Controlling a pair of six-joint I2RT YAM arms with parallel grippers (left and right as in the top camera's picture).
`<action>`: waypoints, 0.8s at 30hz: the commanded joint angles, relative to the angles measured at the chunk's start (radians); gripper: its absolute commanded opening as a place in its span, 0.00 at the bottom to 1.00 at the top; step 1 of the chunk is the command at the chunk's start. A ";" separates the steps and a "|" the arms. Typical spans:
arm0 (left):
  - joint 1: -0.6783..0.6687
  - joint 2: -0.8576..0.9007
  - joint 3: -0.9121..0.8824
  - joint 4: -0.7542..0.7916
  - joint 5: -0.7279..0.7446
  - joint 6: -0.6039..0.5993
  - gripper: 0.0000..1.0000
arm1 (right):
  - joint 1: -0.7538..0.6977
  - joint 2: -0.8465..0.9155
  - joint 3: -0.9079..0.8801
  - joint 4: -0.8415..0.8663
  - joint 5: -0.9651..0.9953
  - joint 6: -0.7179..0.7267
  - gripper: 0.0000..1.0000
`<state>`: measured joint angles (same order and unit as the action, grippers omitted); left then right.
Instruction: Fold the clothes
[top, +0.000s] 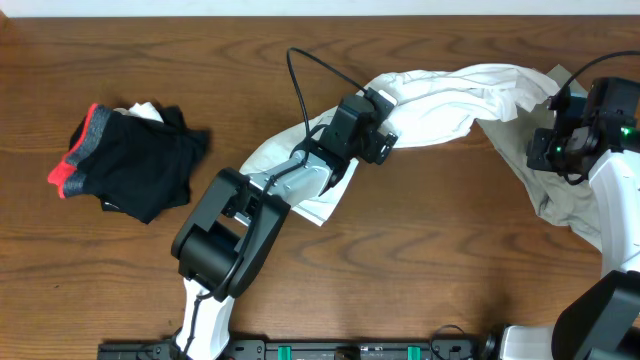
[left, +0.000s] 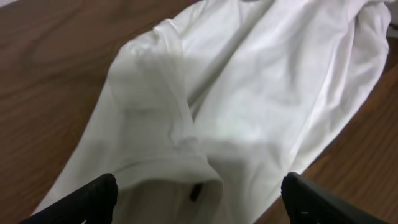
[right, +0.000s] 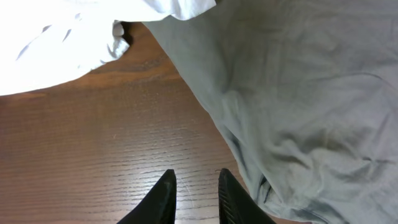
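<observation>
White T-shirt (top: 450, 100) lies bunched in a long arc on the desk (top: 400, 260), top-centre to right edge; a black garment (top: 130, 160) w/ red trim sits well apart at far left. Left fingers (left: 93, 199) are spread wide over a hemmed fold of the shirt, gripping nothing. Right fingers (right: 165, 199) are nearly together, bare desk showing thru the narrow gap, nothing held, grey cloth's edge just beside one.
</observation>
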<state>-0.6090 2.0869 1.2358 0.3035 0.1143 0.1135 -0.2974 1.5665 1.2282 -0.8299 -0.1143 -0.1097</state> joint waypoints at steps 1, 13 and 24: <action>0.002 0.035 0.023 0.005 -0.021 0.021 0.85 | 0.004 0.002 -0.001 -0.003 0.005 0.027 0.22; 0.008 0.064 0.023 0.126 -0.050 0.025 0.70 | 0.004 0.002 -0.001 -0.016 0.005 0.027 0.07; 0.009 0.064 0.023 0.121 -0.067 0.024 0.39 | 0.004 0.002 -0.001 -0.016 0.005 0.027 0.04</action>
<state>-0.6037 2.1395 1.2396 0.4248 0.0593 0.1322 -0.2974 1.5665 1.2282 -0.8448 -0.1135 -0.0875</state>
